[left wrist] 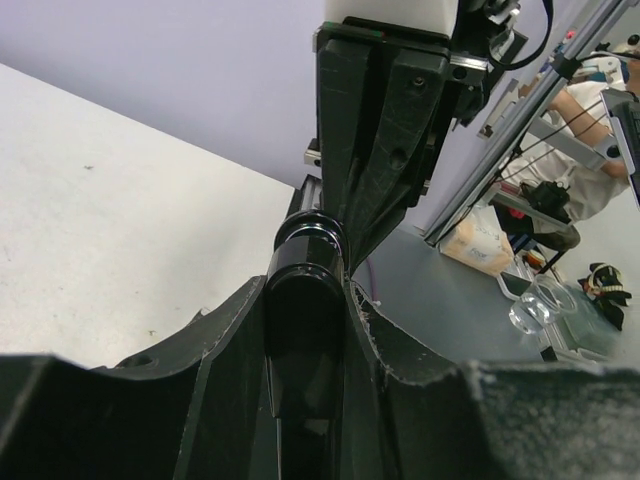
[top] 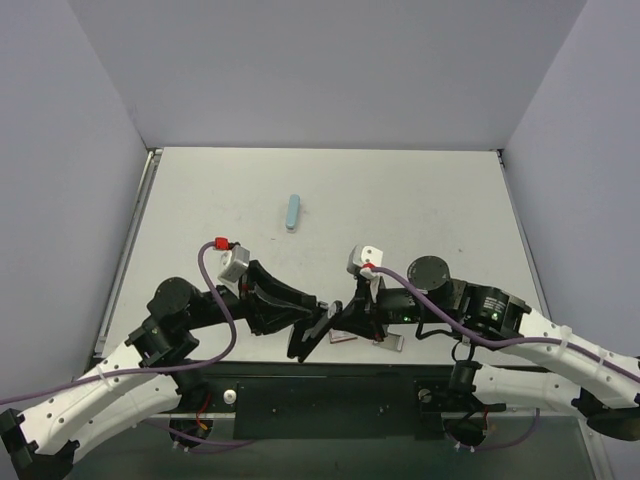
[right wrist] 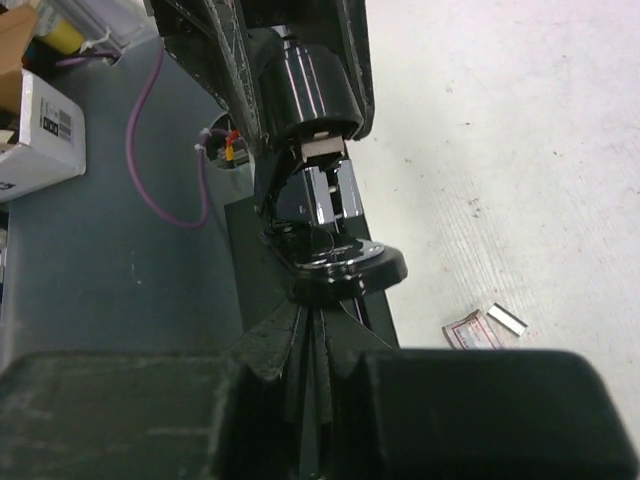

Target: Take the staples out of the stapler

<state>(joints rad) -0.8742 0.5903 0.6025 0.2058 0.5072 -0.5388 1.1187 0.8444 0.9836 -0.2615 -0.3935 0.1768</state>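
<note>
A black stapler (top: 325, 328) is swung open and held above the table's near edge between both grippers. My left gripper (left wrist: 305, 335) is shut on its rounded black top arm (left wrist: 305, 290). My right gripper (right wrist: 325, 312) is shut on the edge of its flat base (right wrist: 350, 268). The chrome magazine (right wrist: 325, 195) shows between the top arm (right wrist: 305, 90) and the base. A short strip of staples (right wrist: 507, 319) lies on the table beside a small red-and-white wrapper (right wrist: 473, 332). Whether staples sit inside the magazine is hidden.
A pale blue oblong object (top: 292, 212) lies further back on the white table (top: 420, 200). Grey walls enclose three sides. The dark mounting rail (top: 330, 400) runs along the near edge under the grippers.
</note>
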